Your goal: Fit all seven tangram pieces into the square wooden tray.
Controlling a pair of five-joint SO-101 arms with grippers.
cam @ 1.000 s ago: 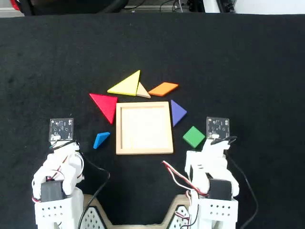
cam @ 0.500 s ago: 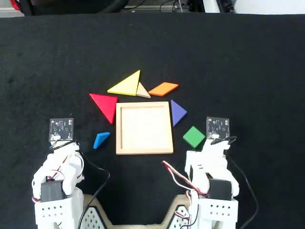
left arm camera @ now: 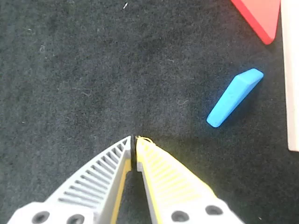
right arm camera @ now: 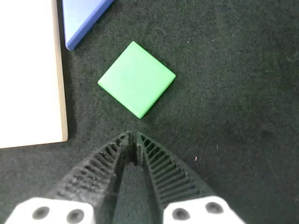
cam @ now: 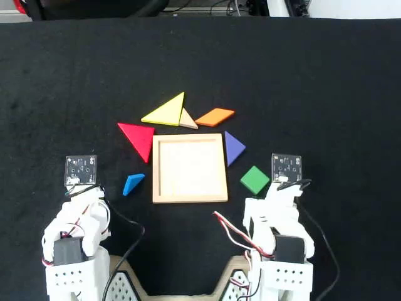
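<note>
Task was at zero: no piece seated, seven left to place. Nearest the bases, the left hand (left arm camera: pixel 134 140) was closed on nothing, tips together over bare black worktop (cam: pixel 313 81); the right hand (right arm camera: pixel 133 137) was likewise closed and empty. Just ahead of the left hand lay the blue piece (cam: pixel 133 184), near the tray's left side but apart from it. Just ahead of the right hand lay the green square (cam: pixel 255 179), off the tray's near right corner. Between the arms sat the square wooden tray (cam: pixel 190 199), flat, nothing inside. Further out, the red triangle (cam: pixel 139 137) sat just beside its far left corner and the purple triangle (cam: pixel 233 147) just beside its right edge. Beyond the far edge were the yellow triangle (cam: pixel 168 111) touching the small tan triangle (cam: pixel 187 120), with the orange parallelogram (cam: pixel 215 116) just beside those.
</note>
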